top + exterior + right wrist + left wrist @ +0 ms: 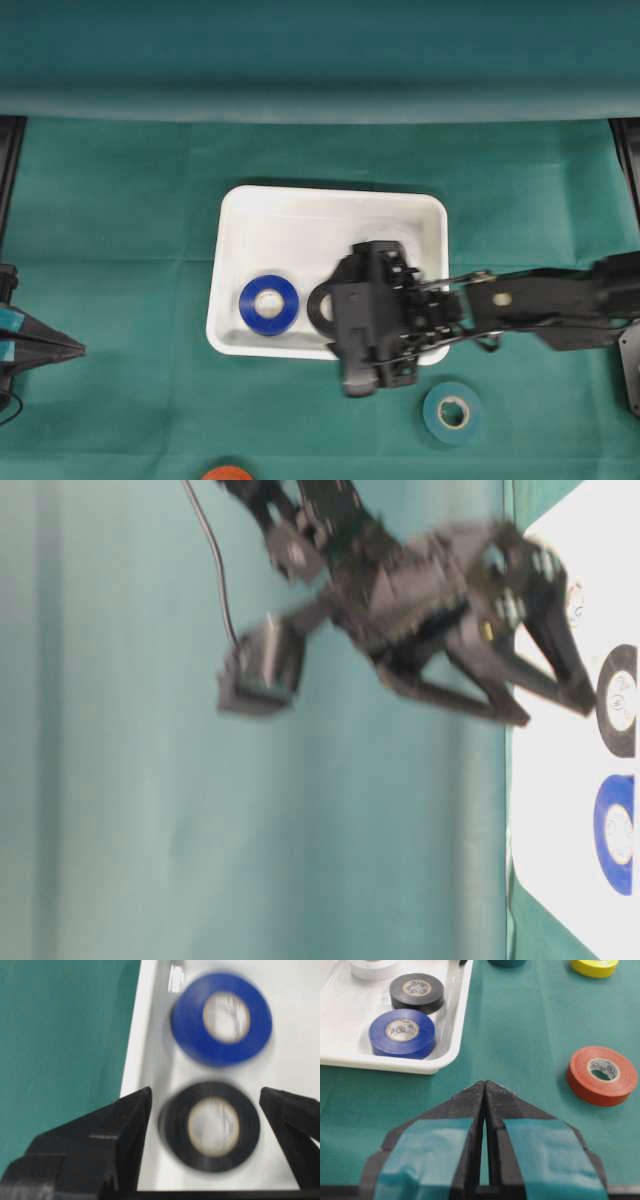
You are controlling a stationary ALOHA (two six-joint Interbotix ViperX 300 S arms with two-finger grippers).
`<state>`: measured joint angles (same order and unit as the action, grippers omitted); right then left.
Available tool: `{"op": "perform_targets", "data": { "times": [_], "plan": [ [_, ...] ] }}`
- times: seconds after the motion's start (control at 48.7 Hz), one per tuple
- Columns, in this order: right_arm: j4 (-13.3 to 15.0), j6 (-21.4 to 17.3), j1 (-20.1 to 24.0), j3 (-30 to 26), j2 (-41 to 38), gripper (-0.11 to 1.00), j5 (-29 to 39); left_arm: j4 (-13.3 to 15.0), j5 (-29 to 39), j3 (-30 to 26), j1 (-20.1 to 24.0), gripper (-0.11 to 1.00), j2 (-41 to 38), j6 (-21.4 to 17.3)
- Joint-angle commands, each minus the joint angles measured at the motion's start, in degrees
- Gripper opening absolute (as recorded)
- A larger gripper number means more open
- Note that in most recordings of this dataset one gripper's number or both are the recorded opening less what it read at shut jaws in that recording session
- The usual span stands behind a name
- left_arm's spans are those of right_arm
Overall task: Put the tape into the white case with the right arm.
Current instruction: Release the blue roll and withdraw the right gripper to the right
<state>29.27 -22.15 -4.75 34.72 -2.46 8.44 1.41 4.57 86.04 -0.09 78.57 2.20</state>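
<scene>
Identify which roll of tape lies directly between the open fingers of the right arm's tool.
The black roll, lying flat in the white case. It sits between the right tool fingers, untouched; the blue roll lies beyond the fingertips.

The left gripper is hovering with its blue-banded fingers pressed together, tips pointing at the green cloth just short of the white case. Inside the case, a blue tape roll is lying nearest that rim, a black roll behind it, a white roll farther back. Right of the case, well apart, an orange roll is resting; a yellow roll is sitting at the far edge.
</scene>
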Motion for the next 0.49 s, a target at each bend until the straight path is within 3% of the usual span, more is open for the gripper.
{"op": "perform_targets", "data": {
  "times": [0.0,0.472],
  "plan": [
    [0.2,-0.1,0.0,2.5,4.7,0.69,-0.2,0.1,-0.5,-0.7,0.0,0.0,-0.4,0.0],
    [-0.2,-0.5,0.0,22.7,24.2,0.69,-3.4,0.1,-0.5,-0.7,0.1,0.0,-0.4,0.0]
  ]
}}
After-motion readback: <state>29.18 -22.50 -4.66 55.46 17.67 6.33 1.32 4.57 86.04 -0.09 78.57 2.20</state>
